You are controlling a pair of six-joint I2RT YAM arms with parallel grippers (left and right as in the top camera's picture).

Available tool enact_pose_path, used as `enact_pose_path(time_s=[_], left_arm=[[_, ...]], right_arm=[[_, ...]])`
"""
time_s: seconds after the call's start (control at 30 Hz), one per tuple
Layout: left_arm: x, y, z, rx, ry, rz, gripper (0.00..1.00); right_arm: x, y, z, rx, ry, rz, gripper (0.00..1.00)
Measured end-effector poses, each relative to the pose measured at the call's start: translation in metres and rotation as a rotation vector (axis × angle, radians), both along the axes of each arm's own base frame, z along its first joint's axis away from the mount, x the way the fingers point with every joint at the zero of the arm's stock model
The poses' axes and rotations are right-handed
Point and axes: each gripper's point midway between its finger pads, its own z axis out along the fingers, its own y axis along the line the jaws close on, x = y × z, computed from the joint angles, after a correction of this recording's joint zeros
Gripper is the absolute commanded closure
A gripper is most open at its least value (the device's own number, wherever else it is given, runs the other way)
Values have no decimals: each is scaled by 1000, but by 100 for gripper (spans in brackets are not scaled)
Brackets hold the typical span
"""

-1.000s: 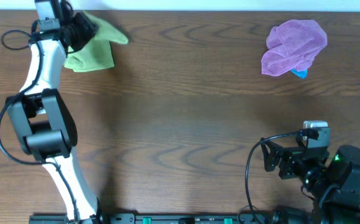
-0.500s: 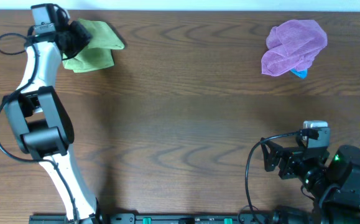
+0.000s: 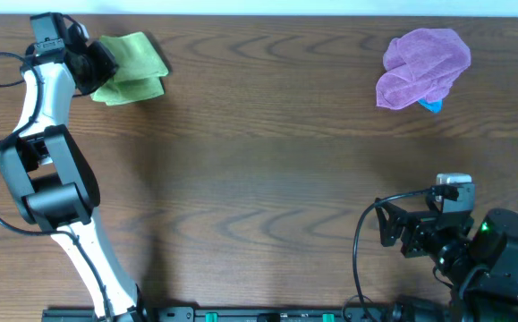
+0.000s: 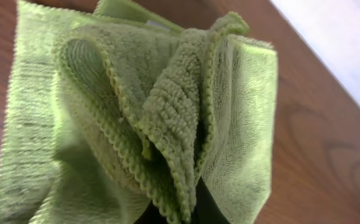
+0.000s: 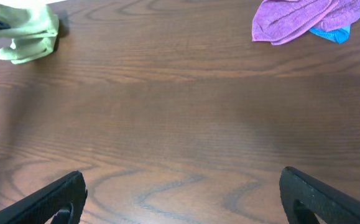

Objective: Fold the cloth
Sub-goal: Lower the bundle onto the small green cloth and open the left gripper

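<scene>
The left end effector (image 3: 96, 61) is mostly hidden. Its wrist view is filled by the green cloth (image 4: 136, 112), and only a dark sliver of the fingers (image 4: 175, 214) shows at the bottom edge, where several layers of the cloth are gathered and pinched between them. From overhead, the cloth (image 3: 133, 67) lies on the surface (image 3: 259, 179) right against this end effector, on its side toward the middle of the surface. It is roughly squared, with one layer lying over another. How neatly the lower layers lie cannot be made out.

The cloth is a soft looped terry with a ribbed weave and stitched, wavy hems. Near the pinch the hems curl into upright ruffles.

The right end effector (image 5: 183, 180) is spread wide. Its two dark fingers are cut off at the lower corners of its wrist view, with bare wood grain between them. Far ahead of it, well apart, a crumpled purple cloth (image 3: 422, 64) lies in a rounded heap. A small blue item (image 3: 431, 105) pokes out from under the heap's near edge, mostly covered and too hidden to identify. The surface is dark brown wood with flowing grain.
</scene>
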Motion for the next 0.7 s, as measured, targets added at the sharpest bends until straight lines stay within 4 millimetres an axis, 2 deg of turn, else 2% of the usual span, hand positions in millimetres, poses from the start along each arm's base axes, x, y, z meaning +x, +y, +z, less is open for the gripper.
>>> enact_pose_path(time_s=[0.03,0.13,0.27,0.37,0.7], left_arm=[[-1,2,-2,16,6,-2,93],[-4,7,-4,54,20,-2,84],[-6,14,-7,109,30,-12,56],[-9,20,-10,149,52,1,43],[-19,36,-17,249,107,11,21]], right_arm=[[0,0,0,0,0,0,1],[0,0,0,0,0,0,1],[0,0,0,0,0,0,1],[0,0,0,0,0,0,1],[0,0,0,0,0,0,1]])
